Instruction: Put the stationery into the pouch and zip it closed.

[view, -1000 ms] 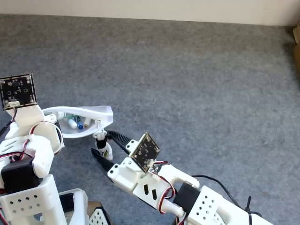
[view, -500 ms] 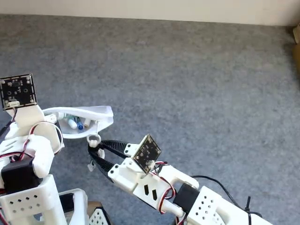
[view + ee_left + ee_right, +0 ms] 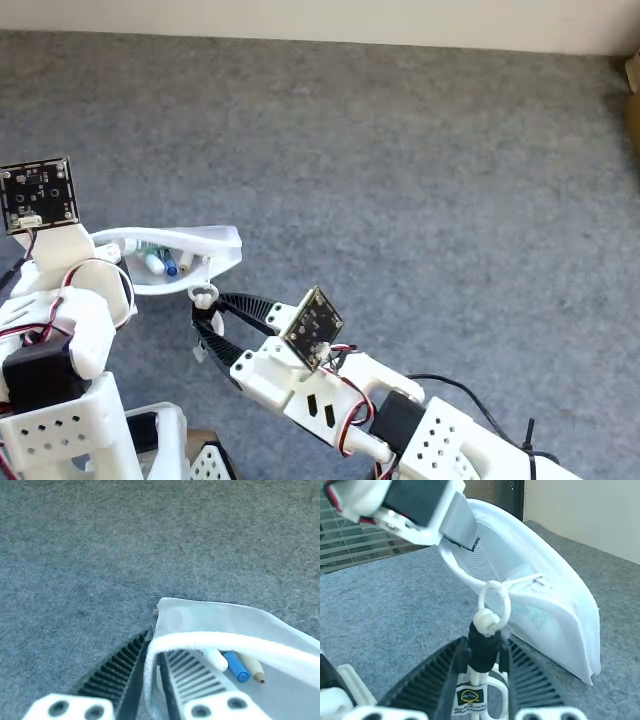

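At the near edge of the grey carpeted counter (image 3: 400, 150), the right arm's fingers (image 3: 504, 656) are closed on the black zip pull with its white cord loop (image 3: 484, 640), which rises from between them toward the pouch mouth just beyond. The white mesh pouch (image 3: 555, 605) sits close to the counter's left edge. Its long axis runs from the end clamped at the rim by the left arm's fingers (image 3: 142, 645) out to a free corner pointing toward the counter's middle. Inside the gaping mouth rest the pens (image 3: 235, 666), one white, one blue and one tan-tipped, side by side. The pull joins the near rim between the held end and the free corner, so the right arm is the one placed to close the zip. The draw would likely have to follow the pouch's length while the left arm anchors it; which direction shuts the zip cannot be told
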Action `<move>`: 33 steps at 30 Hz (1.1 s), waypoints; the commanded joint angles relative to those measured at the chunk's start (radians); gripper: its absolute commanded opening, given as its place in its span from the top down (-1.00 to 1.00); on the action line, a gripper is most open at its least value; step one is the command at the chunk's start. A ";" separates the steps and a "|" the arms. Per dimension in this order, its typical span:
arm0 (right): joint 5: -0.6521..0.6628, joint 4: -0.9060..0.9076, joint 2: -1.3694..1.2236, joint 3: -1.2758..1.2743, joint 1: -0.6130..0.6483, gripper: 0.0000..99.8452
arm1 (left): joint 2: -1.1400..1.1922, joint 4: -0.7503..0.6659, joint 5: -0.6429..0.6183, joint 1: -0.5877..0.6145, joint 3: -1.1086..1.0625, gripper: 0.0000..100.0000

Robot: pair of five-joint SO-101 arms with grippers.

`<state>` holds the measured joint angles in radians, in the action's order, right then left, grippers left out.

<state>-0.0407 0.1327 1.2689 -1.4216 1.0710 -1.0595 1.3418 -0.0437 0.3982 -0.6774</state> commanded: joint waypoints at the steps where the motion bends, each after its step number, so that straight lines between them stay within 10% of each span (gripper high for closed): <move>1: -0.009 -0.022 0.013 0.024 0.007 0.80 | 0.024 -0.006 -0.006 0.012 -0.012 0.97; 33: -0.014 0.024 0.013 0.018 0.007 0.66 | 0.024 -0.002 -0.006 0.012 -0.013 0.97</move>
<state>-0.0407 0.1343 1.2689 -1.4216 1.0710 -1.0595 1.3418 -0.0437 0.3982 -0.6774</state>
